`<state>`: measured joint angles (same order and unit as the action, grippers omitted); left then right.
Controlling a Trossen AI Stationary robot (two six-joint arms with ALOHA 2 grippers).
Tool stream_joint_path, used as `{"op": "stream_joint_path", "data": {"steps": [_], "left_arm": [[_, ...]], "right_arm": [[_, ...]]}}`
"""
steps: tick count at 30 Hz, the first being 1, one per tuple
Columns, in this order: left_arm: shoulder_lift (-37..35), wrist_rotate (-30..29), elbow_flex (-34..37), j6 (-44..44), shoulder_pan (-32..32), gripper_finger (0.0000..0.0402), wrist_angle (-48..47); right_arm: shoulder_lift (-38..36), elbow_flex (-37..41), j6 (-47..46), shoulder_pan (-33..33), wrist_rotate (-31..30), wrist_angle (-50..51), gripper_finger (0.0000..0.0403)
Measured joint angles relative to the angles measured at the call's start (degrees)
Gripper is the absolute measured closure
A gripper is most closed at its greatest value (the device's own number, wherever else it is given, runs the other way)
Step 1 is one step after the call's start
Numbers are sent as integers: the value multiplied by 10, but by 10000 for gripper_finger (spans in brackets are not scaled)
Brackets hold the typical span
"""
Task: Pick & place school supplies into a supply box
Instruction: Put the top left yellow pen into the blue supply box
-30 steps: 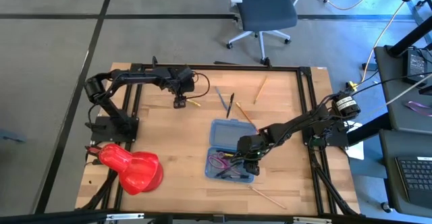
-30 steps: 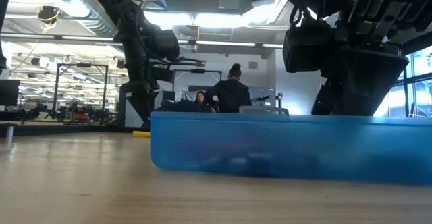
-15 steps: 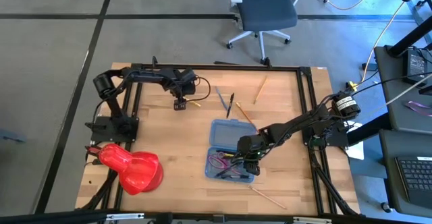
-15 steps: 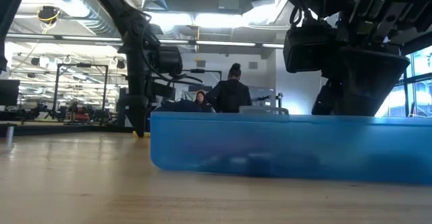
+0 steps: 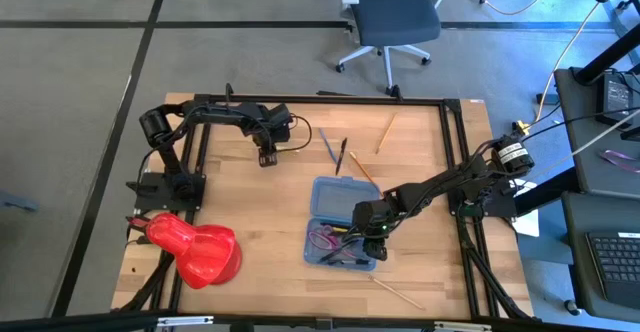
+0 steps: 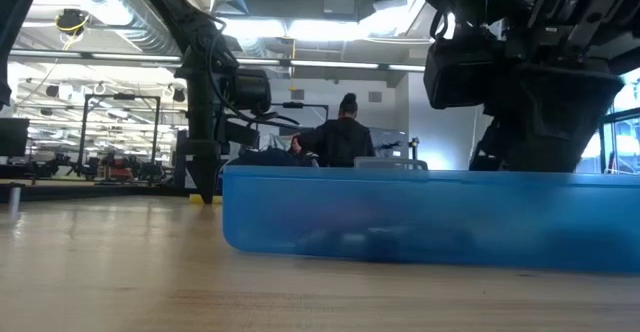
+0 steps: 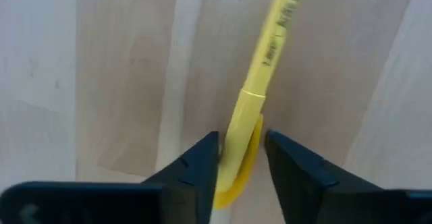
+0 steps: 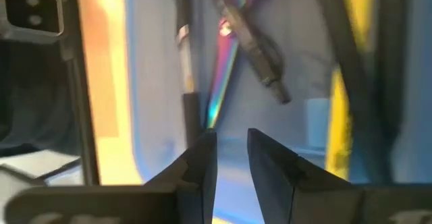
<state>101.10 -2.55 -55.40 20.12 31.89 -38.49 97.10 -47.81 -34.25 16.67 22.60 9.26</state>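
Lowered and narrowed since a second ago, left gripper (image 7: 241, 158) pinching yellow pen (image 7: 260, 82) on table (image 5: 250, 212), right gripper (image 5: 368, 234) slightly apart, empty, over blue box (image 5: 331, 194); next, lifting and carrying boxward.

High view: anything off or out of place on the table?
Mostly the red blob at the near-left corner: it is no school supply. Pens and pencils lie scattered beyond the blue box, and one pencil lies before it. Nothing looks spilled or broken.
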Motion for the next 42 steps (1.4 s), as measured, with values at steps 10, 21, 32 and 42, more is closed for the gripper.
{"op": "stream_joint_path", "data": {"steps": [10, 21, 32, 42], "left_arm": [[-3, -6, 1, -29, -15, 364, -5], [-58, 98, -12, -78, -53, 354, -8], [-65, 115, -67, -151, -175, 354, 15], [-65, 113, -102, -273, -285, 355, 81]], "right_arm": [[-26, 1, -15, 1, -19, -1, 315], [-126, 0, -22, 0, -169, 129, 315], [-156, 2, -32, -59, -290, 271, 315], [-156, 3, 87, -174, -292, 276, 315]]}}
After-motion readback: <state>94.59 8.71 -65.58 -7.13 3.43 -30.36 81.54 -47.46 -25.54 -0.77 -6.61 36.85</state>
